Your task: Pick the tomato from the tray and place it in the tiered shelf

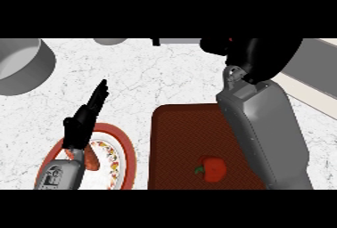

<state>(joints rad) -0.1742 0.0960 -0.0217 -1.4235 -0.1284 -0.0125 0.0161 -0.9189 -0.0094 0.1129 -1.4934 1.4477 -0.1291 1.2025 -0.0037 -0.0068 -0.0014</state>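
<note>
While a red bell pepper sits near the front of the dark red tray (178, 133), stem to the left, nothing touches it, and with a bit of red showing at the right hand, the pick looks already done. It is the only thing showing in the tray. The right forearm crosses the tray's right side, probably because that arm has done the pick. The right hand (260, 51) is beyond the tray's far edge; whether it is open or closed I cannot tell. The left hand (82, 124) rests over a red-rimmed plate (128, 147), fingers straight and pressed together. A grey pot (20, 67) stands far left on the tabletop (164, 75).
</note>
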